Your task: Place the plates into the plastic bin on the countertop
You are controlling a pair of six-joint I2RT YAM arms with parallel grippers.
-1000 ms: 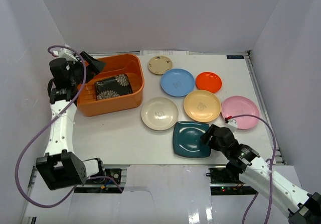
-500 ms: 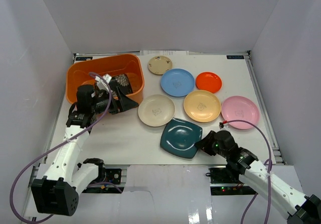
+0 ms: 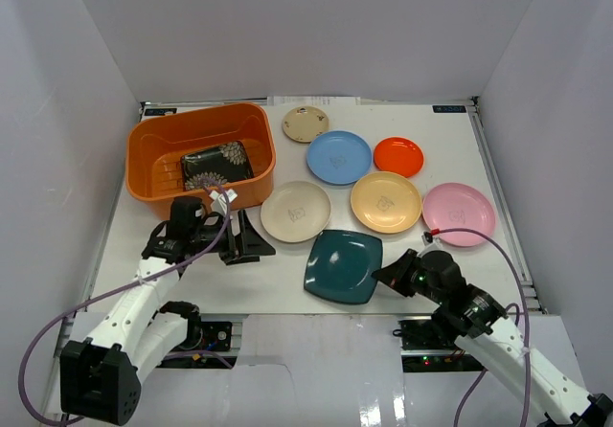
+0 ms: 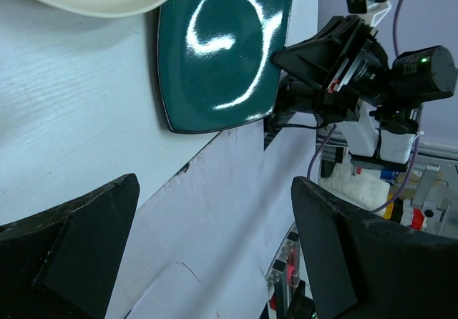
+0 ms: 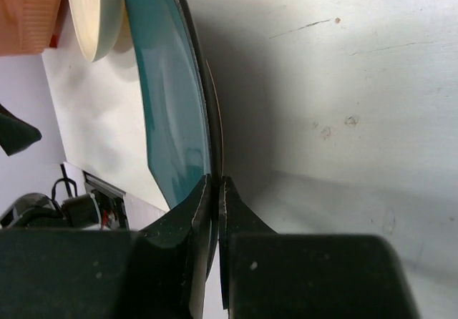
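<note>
The dark teal square plate point(image 3: 343, 266) lies near the countertop's point(image 3: 192, 274) front edge. My right gripper point(image 3: 386, 279) is shut on its right rim, and in the right wrist view the fingers point(image 5: 217, 183) pinch the plate's point(image 5: 168, 104) thin edge. My left gripper point(image 3: 251, 245) hovers open and empty left of the teal plate point(image 4: 222, 47), just below the cream plate point(image 3: 296, 212). The orange plastic bin point(image 3: 153, 145) at the back left holds the black floral plate point(image 3: 216, 167). Small tan point(image 3: 306, 123), light blue point(image 3: 338, 156), orange-red point(image 3: 398, 156), peach-yellow point(image 3: 385, 201) and pink point(image 3: 458, 213) plates lie on the right half.
White walls enclose the countertop on three sides. The left arm's purple cable loops past the front left corner point(image 3: 57, 331). The right arm's cable point(image 3: 488, 245) arcs over the pink plate's near side. Metal framing and wiring point(image 4: 358, 190) sit below the front edge.
My right gripper has shut on the teal plate's rim and pushed it left. My left arm swung from over the bin down to the front, still open. The cream plate shifted slightly left.
</note>
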